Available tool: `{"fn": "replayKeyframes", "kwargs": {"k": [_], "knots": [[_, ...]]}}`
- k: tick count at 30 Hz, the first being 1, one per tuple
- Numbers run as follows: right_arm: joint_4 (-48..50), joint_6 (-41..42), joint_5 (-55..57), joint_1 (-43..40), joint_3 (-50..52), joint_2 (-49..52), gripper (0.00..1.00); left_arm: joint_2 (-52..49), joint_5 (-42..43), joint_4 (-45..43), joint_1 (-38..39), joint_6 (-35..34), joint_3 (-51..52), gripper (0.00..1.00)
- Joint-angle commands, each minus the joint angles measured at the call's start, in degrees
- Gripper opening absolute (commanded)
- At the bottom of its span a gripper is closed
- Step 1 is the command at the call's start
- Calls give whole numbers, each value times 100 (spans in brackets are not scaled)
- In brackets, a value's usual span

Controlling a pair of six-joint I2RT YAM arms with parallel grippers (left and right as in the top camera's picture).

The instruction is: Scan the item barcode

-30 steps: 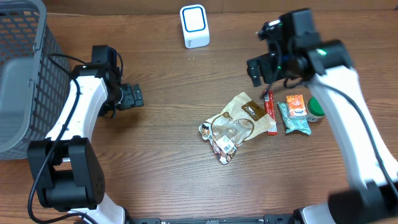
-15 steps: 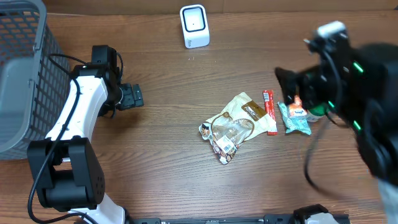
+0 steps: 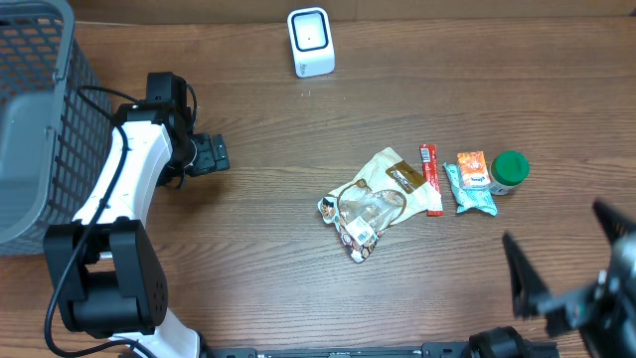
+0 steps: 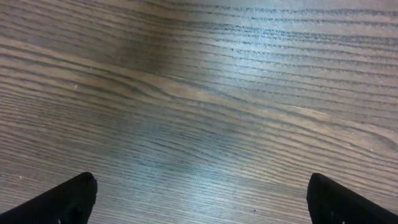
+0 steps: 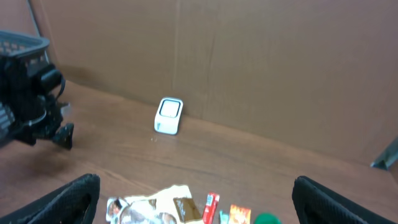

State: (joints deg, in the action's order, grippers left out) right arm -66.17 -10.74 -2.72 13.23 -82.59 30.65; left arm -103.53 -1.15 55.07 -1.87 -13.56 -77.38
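Observation:
Several items lie right of the table's middle: a beige snack bag (image 3: 373, 199) (image 5: 155, 208), a red stick pack (image 3: 430, 177) (image 5: 210, 208), an orange-and-teal packet (image 3: 471, 182) (image 5: 239, 214) and a green-lidded jar (image 3: 510, 171) (image 5: 267, 219). The white scanner (image 3: 310, 42) (image 5: 168, 116) stands at the back edge. My right gripper (image 3: 566, 261) (image 5: 199, 199) hangs open and empty at the front right, looking over the items toward the scanner. My left gripper (image 3: 209, 154) (image 4: 202, 202) is open over bare wood at the left, far from the items.
A grey wire basket (image 3: 35, 119) (image 5: 18, 42) fills the far left. A brown cardboard wall (image 5: 249, 62) closes off the back of the table. Bare wood lies between the left gripper and the snack bag.
My right arm swept from the back right, above the items, down to the front right corner, uncovering the packet and jar. The left arm and all items stayed put.

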Motion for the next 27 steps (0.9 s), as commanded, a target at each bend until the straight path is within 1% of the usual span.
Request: {"fn": "replayKeyframes", "kwargs": {"k": [1, 5, 9, 13, 15, 19, 22, 24, 27], "knots": [[243, 28, 2, 0, 942, -809, 100, -28, -37, -7, 13, 24, -72, 100], [848, 28, -190, -111, 2011, -1613, 100, -28, -37, -7, 13, 26, -72, 100], [1928, 28, -525, -249, 3104, -2214, 100, -28, -37, -7, 13, 24, -72, 100], [3512, 28, -798, -352, 4273, -2769, 100, -28, -37, -7, 13, 24, -72, 100], [4509, 28, -903, -398, 4898, -3034, 100, -28, -37, -7, 13, 24, -72, 100], [6288, 35, -1038, -437, 5860, -3042, 100, -28, -37, -7, 13, 24, -72, 100], [7215, 142, -1023, -437, 6492, -3042, 100, -28, -37, -7, 13, 24, -72, 100], [7521, 380, -944, -437, 6852, -3042, 100, -28, -37, -7, 13, 26, -72, 100], [7510, 935, -870, -437, 7425, -3045, 100, -28, -37, -7, 13, 26, -72, 100]]}}
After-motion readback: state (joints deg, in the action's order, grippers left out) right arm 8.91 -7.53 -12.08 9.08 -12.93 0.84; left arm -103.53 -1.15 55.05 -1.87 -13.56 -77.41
